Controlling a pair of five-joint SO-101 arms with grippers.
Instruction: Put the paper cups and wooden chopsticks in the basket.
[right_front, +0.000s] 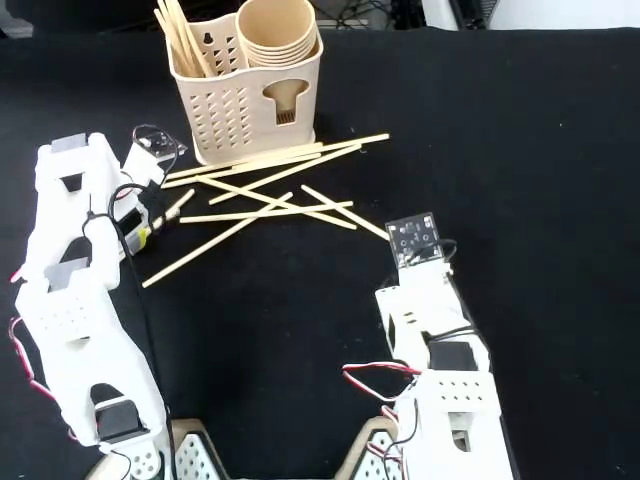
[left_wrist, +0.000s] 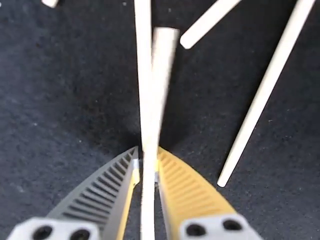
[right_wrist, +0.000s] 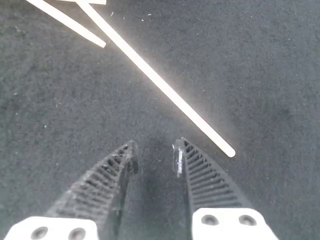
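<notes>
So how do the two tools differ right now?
The left tool is shut on a chopstick; the right tool is open and empty. The left tool has one yellow finger and one grey; the right tool's are both dark. Both have ribbed fingers and hang low over the black cloth.

Stacked paper cups sit in the basket's right compartment, upright chopsticks in its left. Loose chopsticks lie crisscrossed just before the basket. Before it leftward, the left gripper clamps 1 chopstick; before it rightward, the right gripper gapes.
</notes>
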